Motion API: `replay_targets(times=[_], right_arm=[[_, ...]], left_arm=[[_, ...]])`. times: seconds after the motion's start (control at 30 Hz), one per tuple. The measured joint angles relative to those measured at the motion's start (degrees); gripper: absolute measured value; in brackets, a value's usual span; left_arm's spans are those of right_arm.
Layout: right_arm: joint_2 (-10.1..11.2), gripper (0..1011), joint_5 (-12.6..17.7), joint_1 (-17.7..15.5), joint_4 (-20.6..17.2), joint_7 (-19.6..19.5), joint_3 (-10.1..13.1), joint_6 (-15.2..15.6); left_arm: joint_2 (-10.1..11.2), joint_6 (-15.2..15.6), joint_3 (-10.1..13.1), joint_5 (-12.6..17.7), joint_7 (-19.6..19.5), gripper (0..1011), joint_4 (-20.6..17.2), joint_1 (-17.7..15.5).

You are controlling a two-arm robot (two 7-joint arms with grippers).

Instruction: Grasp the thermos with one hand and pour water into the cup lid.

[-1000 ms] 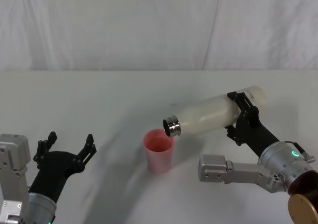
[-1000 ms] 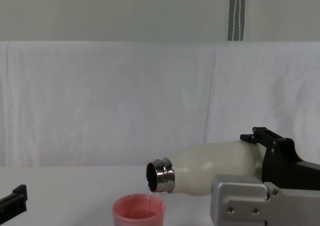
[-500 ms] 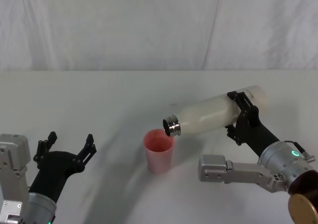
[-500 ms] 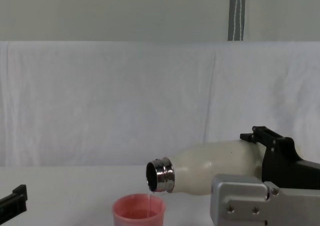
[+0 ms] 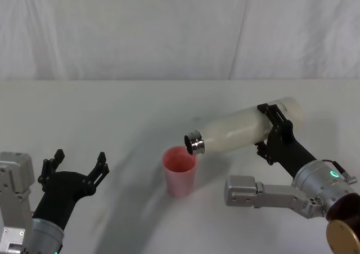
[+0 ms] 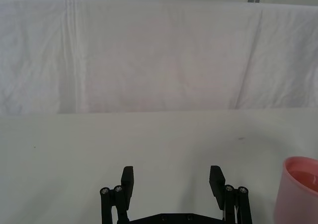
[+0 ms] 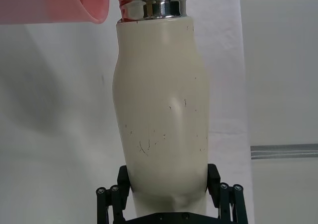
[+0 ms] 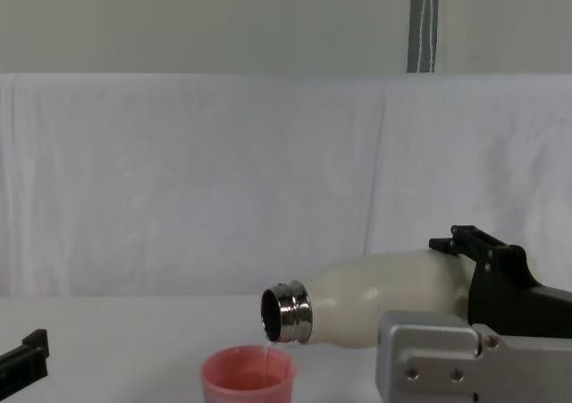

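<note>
Nothing has shifted: right gripper (image 5: 274, 131) stays clamped on the tilted thermos (image 5: 242, 131), neck above cup lid (image 5: 180, 170). Left gripper (image 5: 77, 164) rests spread, empty.

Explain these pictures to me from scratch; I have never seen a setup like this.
This is a two-armed robot at a white table, photographed at one moment by four cameras: one on its head looking down, one on its chest looking across, and one on each wrist. The right gripper, a pair of black fingers on a grey metal wrist, is clamped on a tall cream-white thermos with a shiny steel neck, held tipped nearly level in the air. Its mouth is above a small salmon-pink plastic cup lid standing on the table; the chest view shows a thin stream of water falling into it. The left gripper waits open at the near left, holding nothing.
</note>
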Motion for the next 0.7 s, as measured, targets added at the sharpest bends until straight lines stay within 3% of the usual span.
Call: replay_targets(times=[0.4,0.7], right_arm=[[-0.1,960,1.0,-0.4,0.0,0.2,0.3,-0.2],[-0.5,960,4.3,-1.6,-0.6,0.8,1.6,-1.1]], left_arm=[[0.0,0.0,0.0,0.0,0.0,1001,0.0,0.0],[0.0,0.0,0.0,0.0,0.0,1001,0.0,0.0]])
